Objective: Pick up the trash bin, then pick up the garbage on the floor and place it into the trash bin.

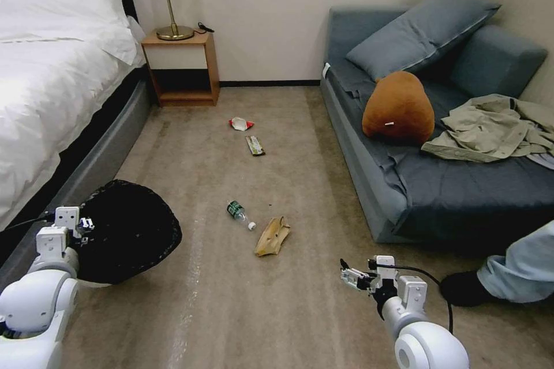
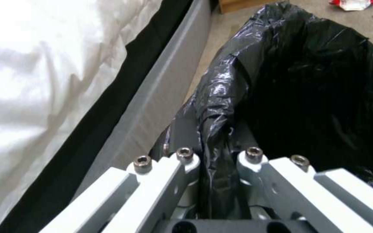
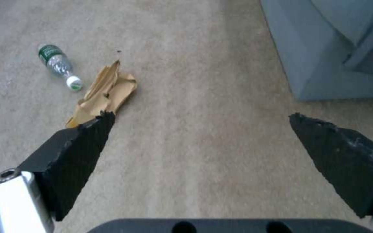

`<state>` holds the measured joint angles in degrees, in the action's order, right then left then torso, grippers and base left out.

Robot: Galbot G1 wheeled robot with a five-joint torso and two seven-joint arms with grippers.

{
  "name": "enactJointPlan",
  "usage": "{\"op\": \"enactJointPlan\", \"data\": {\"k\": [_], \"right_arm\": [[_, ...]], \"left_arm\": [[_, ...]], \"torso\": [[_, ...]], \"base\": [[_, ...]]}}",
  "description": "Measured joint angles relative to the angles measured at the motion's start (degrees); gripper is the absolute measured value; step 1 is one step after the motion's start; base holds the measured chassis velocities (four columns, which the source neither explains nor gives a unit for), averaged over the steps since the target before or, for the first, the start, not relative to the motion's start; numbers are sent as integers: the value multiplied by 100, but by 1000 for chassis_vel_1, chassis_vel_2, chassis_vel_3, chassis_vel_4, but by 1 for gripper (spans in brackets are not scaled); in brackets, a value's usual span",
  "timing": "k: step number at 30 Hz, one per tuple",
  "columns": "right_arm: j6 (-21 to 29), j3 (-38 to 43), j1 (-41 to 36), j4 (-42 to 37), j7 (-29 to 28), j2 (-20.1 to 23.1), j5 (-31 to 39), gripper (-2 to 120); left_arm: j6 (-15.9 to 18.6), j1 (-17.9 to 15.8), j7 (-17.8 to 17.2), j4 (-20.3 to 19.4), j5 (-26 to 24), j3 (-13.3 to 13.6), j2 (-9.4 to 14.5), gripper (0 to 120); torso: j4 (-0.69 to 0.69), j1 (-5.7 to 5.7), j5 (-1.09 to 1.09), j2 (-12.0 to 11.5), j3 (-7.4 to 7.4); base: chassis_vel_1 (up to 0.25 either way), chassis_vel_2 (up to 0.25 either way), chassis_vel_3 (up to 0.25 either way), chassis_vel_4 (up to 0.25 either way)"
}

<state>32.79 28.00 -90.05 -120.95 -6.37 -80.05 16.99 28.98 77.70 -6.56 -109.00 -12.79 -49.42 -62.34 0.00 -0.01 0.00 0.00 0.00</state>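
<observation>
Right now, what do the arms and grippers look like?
Glossy white rounded arm shells. Left gripper: white boxy housing, silver-white linkage bars with dark hex screws. Right gripper: white housing, black cable looping off it, wedge-shaped black textured jaws, their edges ragged.

Left gripper (image 2: 219, 161) apparently pinches the trash bin (image 2: 307, 90) liner rim beside the bed (image 2: 44, 81).

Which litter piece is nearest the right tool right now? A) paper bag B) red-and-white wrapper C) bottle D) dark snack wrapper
A: the tan paper bag lies just ahead of the open right tool, with the bottle just past it and both wrappers much farther up the carpet.
</observation>
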Motion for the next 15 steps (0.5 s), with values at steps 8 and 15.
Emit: {"op": "enactJointPlan", "data": {"k": [8,15], "right_arm": [[-13,-13,11,56,20,16,-25,100],[-16,-38,69,116,38,21,-40,100]], "left_arm": [[2,-14,4,4,49,4,-40,5],[-4,-41,10,54,59,6,-44,5]], "torso": [[0,0,0,0,0],[0,0,0,0,0]], "base": [[-93,85,83,-82],[-90,95,98,-100]]}}
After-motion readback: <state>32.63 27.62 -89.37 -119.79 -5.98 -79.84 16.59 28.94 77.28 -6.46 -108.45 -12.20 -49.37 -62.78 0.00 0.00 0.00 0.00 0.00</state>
